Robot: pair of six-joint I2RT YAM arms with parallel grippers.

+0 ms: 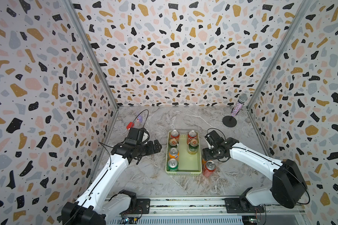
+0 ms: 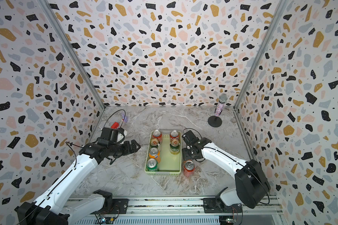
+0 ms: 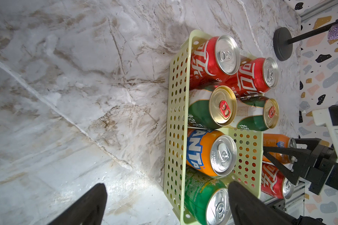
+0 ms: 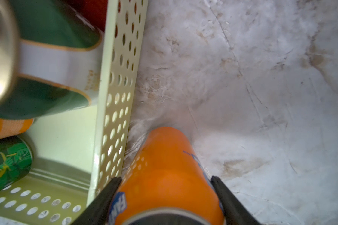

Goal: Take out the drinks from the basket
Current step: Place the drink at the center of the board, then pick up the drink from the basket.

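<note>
Six cans (image 3: pixel 209 153) are being kept standing in the basket (image 3: pixel 176 116); just outside it, an orange can (image 3: pixel 275 143) is apparently being clamped by the right gripper (image 3: pixel 281 153).

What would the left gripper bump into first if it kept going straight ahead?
The left gripper would probably hit the basket's holey side wall first. If it rides above that wall, the orange can inside comes first; height is unclear.

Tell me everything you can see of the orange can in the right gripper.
The orange Fanta can is smooth metal with blue lettering, upright, clamped in the right gripper. It is outside the basket, close beside its perforated side wall, over the marble table. Whether its base touches the table is unclear. A red can stands next to it.
</note>
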